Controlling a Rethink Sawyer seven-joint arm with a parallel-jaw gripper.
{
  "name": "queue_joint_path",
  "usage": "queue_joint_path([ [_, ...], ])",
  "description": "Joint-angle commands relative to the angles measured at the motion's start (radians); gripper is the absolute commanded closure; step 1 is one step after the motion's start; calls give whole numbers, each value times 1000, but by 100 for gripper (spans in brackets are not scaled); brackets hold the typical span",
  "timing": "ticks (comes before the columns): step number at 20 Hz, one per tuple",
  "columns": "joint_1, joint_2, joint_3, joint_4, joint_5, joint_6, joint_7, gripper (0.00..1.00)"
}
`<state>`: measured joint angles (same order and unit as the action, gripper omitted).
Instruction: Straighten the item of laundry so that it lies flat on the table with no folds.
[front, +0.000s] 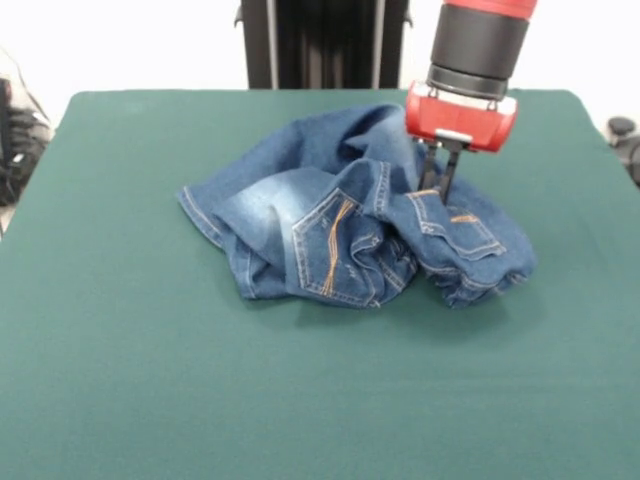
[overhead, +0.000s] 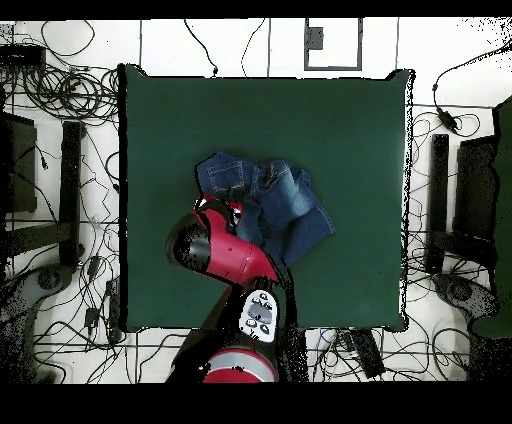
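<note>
Jeans (front: 355, 225) lie bunched mid-table (front: 150, 380), directly beneath the gripper (front: 440, 185), whose fingers seem pinched on denim. Lifting there could drag the whole heap, adding folds.

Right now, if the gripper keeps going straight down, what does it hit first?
The crumpled blue denim jeans. The gripper points down with its tips already at a raised fold near an orange-stitched back pocket; the dark green felt table lies below.
</note>
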<state>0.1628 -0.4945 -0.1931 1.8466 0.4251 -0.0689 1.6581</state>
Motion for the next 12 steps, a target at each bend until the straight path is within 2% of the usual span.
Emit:
queue_joint_path([
  [1,21,-14,71,19,55,-2,275,100],
  [4,17,-127,82,78,51,101,273,100],
  [7,81,-235,0,91,67,284,283,100],
  [12,137,-302,-59,91,81,412,349,100],
])
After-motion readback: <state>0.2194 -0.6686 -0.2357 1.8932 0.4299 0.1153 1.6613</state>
